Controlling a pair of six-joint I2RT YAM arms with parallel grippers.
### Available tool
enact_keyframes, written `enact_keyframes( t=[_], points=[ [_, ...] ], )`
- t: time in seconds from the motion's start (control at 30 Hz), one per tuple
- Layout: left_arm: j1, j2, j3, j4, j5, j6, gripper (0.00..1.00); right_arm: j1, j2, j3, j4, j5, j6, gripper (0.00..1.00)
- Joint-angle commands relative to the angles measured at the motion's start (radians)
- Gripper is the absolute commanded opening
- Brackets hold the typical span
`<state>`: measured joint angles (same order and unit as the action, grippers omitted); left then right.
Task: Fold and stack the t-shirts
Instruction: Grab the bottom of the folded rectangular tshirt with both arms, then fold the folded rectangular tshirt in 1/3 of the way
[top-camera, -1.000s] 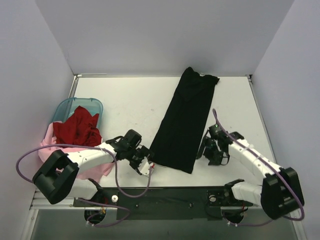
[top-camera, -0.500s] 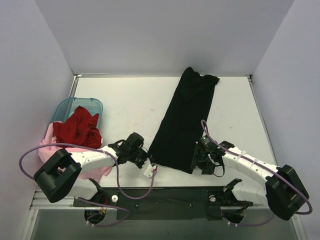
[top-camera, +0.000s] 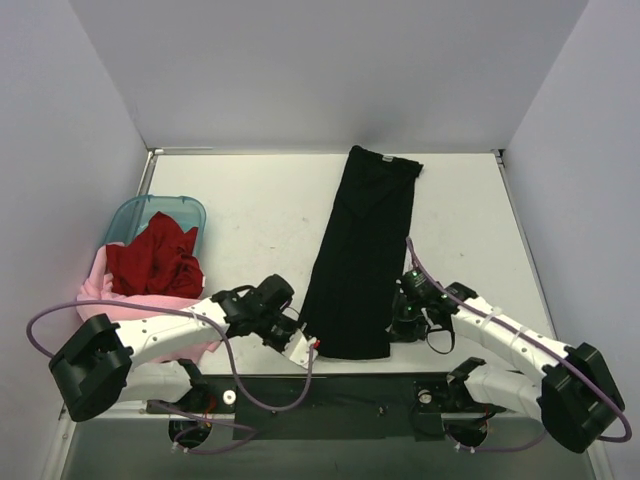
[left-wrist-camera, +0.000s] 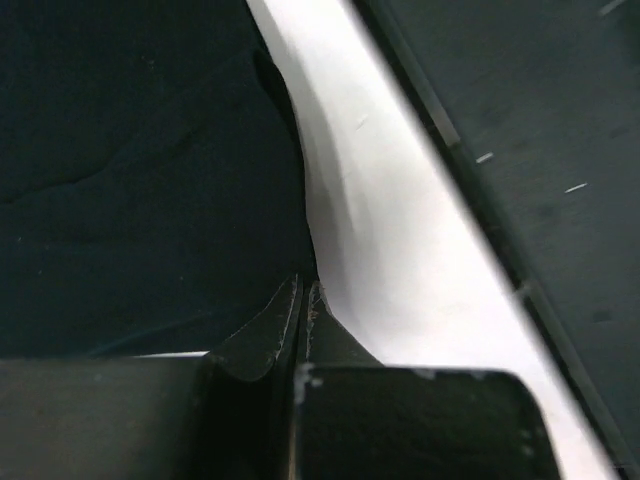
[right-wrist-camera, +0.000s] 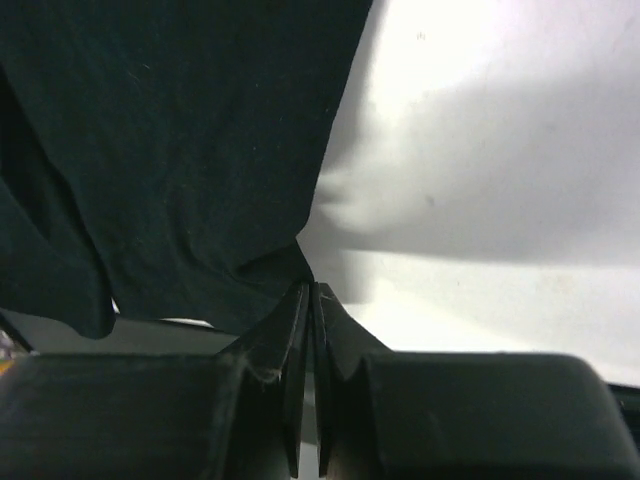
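The black t-shirt (top-camera: 360, 245) lies folded into a long narrow strip running from the back of the table toward its near edge. My left gripper (top-camera: 304, 335) is shut on the strip's near left corner; in the left wrist view the shut gripper (left-wrist-camera: 303, 286) meets the edge of the black cloth (left-wrist-camera: 140, 170). At the near right corner my right gripper (top-camera: 397, 326) is also shut, and the right wrist view has the black cloth (right-wrist-camera: 180, 140) puckering into that gripper (right-wrist-camera: 310, 288). The red t-shirt (top-camera: 155, 262) is heaped on the pale pink t-shirt (top-camera: 97, 288) at the left.
A translucent teal tub (top-camera: 130, 213) stands at the left under the red and pink heap. Grey walls close the table on the left, back and right. A dark rail (top-camera: 350, 390) runs along the near edge between the arm bases.
Both grippers have closed on the black shirt's near corners. The right arm swung left to reach its corner. The strip has slid toward the near edge, its far end leaving the back wall.
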<state>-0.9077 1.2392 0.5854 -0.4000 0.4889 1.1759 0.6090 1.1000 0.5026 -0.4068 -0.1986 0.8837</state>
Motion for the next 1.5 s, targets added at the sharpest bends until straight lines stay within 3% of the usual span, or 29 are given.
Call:
enact_keyframes(
  t=[0.0,0.13,0.23,0.4,0.6,0.7,0.93,1.17,1.47],
  points=[
    [-0.028,-0.040,0.089,-0.239,0.219,-0.217,0.00,-0.003,-0.075,0.002,-0.228,-0.123,-0.090,0.00],
    [-0.014,-0.050,0.162,-0.299,0.200,-0.275,0.00,-0.003,-0.091,0.063,-0.384,-0.258,-0.158,0.00],
    [0.076,-0.035,0.258,-0.313,0.260,-0.367,0.00,-0.026,-0.124,0.115,-0.464,-0.332,-0.187,0.00],
    [0.159,0.038,0.376,-0.188,0.275,-0.535,0.00,-0.236,-0.082,0.210,-0.481,-0.403,-0.273,0.00],
    [0.259,0.227,0.532,-0.059,0.220,-0.757,0.00,-0.468,0.161,0.365,-0.336,-0.395,-0.397,0.00],
    [0.283,0.313,0.629,-0.039,0.105,-0.716,0.00,-0.534,0.305,0.457,-0.204,-0.407,-0.399,0.00],
    [0.325,0.632,0.905,-0.057,0.057,-0.697,0.00,-0.600,0.627,0.660,-0.110,-0.447,-0.373,0.00],
    [0.383,0.827,1.165,-0.042,0.033,-0.693,0.00,-0.655,0.755,0.804,-0.115,-0.429,-0.354,0.00],
    [0.389,0.950,1.251,-0.060,0.043,-0.634,0.00,-0.670,0.873,0.870,-0.144,-0.400,-0.370,0.00]
  ],
)
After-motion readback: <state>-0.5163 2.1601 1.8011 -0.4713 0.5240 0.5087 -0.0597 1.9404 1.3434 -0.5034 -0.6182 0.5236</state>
